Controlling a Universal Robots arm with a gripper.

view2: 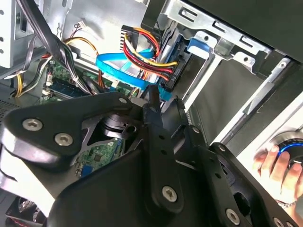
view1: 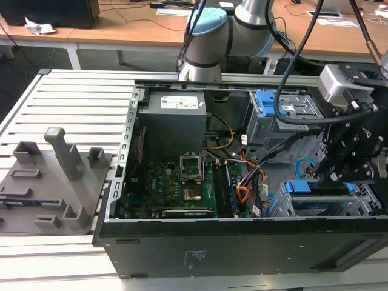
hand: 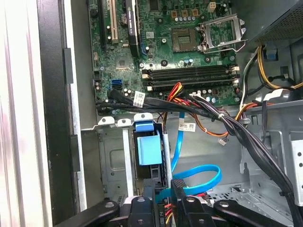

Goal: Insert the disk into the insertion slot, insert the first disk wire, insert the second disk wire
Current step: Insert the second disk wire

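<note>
The disk sits in the insertion slot, its blue carrier handle facing the motherboard; in the exterior view its blue handle shows at the case's right end. A red, yellow and black wire bundle ends in a black plug pressed against the disk's rear. The second disk wire, thin and light blue, loops back to my gripper. In the second wrist view my gripper is part open at that wire's end plug, close to the disk's rear edge. In the exterior view my gripper hangs over the slot.
A taller grey bay with a blue latch stands behind the slot. A thick black cable bundle crosses beside the disk. The motherboard fills the case's middle. A grey fixture lies at the exterior view's left. A person's hand rests outside the case.
</note>
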